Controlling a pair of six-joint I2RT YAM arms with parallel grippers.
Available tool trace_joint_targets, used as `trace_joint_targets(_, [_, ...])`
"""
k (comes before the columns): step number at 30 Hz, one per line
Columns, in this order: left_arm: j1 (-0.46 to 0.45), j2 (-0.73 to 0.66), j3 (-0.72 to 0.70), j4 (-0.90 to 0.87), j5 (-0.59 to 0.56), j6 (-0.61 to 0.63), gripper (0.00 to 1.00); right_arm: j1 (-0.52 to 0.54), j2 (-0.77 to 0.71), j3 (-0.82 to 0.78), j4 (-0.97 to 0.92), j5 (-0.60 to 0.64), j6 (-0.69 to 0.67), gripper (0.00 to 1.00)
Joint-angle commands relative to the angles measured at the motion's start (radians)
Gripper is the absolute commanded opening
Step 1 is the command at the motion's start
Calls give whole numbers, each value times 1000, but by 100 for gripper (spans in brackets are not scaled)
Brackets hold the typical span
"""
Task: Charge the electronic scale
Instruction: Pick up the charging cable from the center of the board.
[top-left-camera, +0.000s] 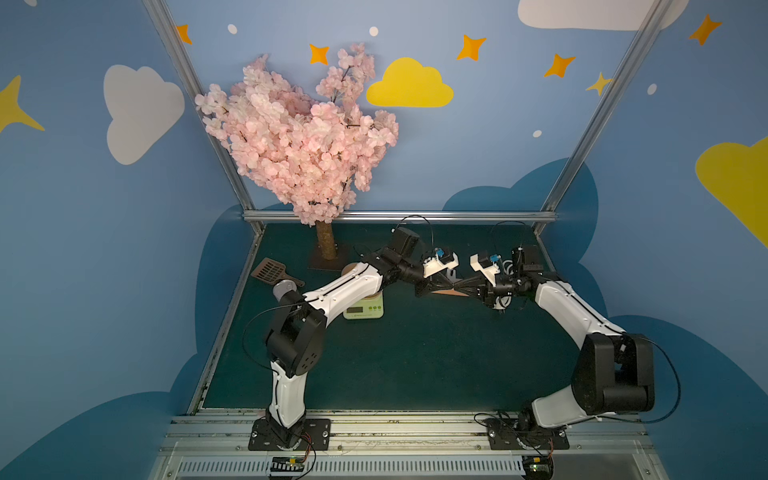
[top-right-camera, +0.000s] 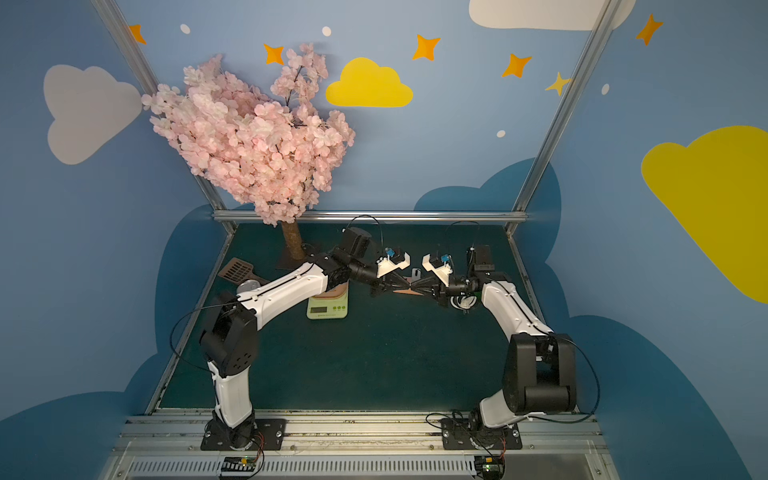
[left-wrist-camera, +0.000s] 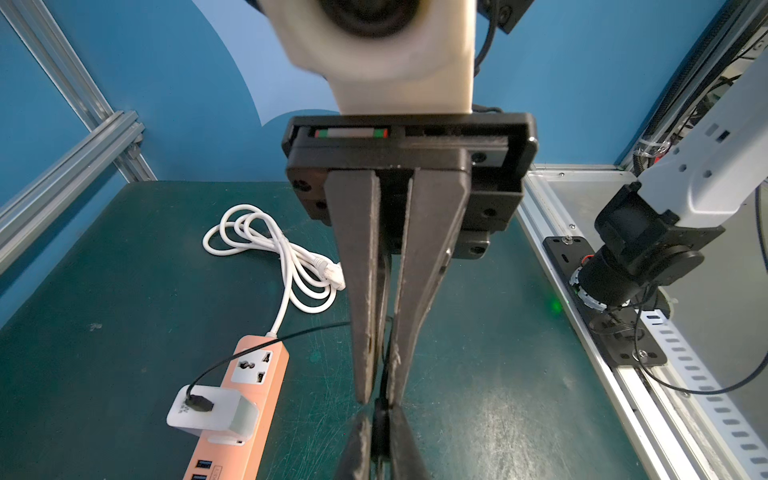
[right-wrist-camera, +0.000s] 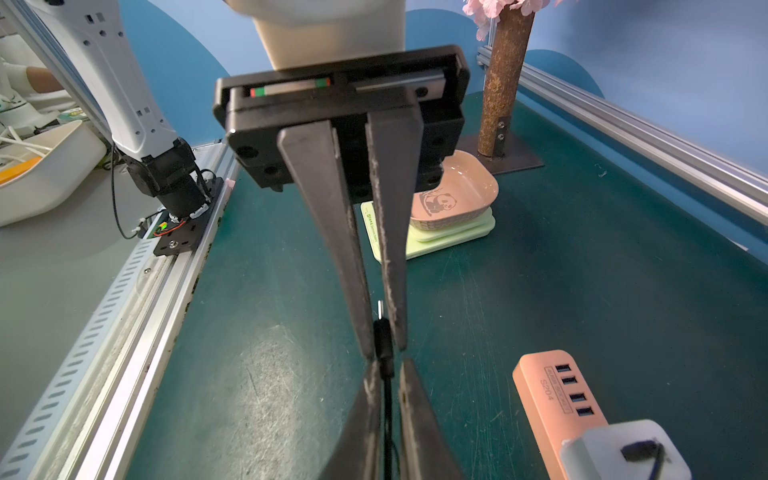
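The 2 tools meet tip to tip above the middle of the table (top-left-camera: 415, 357). The left tool (right-wrist-camera: 385, 350) is closed on the plug (right-wrist-camera: 383, 338) of a black cable (right-wrist-camera: 387, 415), with the metal pin bare between its fingers. The right tool (left-wrist-camera: 380, 397) is pinched on that cable just behind the plug. The cable runs from a white charger (left-wrist-camera: 212, 409) in the orange power strip (left-wrist-camera: 270, 399). The electronic scale (top-left-camera: 363, 311) sits on the table under the left arm (top-left-camera: 340, 286), left of both tools.
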Motion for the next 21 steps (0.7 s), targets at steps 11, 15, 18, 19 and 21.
trace_joint_targets(11, [0, -21, -5, 20, 34, -30, 8, 3, -2, 0, -10, -46, 4, 11])
trace_joint_targets(15, [-1, -23, -8, 35, 35, -44, 7, 6, 4, 0, -15, -48, 2, 16])
trace_joint_targets(18, [0, -20, -6, 46, 42, -51, 7, 9, 10, 7, -26, -53, -6, 18])
trace_joint_targets(19, [0, -19, -4, 45, 47, -50, 7, 8, 14, 10, -30, -51, -8, 17])
trace_joint_targets(21, [-2, -16, 0, 42, 48, -50, 7, 8, 20, 18, -43, -56, -14, 16])
